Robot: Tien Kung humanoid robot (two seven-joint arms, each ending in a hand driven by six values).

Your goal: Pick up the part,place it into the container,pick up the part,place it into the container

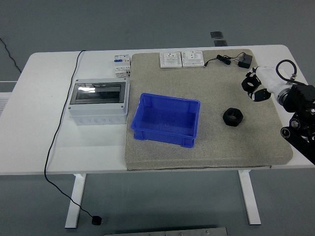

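Note:
A black hexagonal nut, the part [233, 117], lies on the grey mat [211, 147], to the right of the blue container [166, 119], which holds nothing. My right hand [256, 87] comes in from the right edge. It hovers above the mat, up and to the right of the nut and apart from it. Its fingers are closed around a second black nut. The left arm is out of view.
A grey electrical box with a clear lid [98, 101] stands left of the container on the white table [44, 147]. Two white socket plates [181, 59], a small breaker [122, 65] and a black adapter with cable [243, 61] lie along the far edge.

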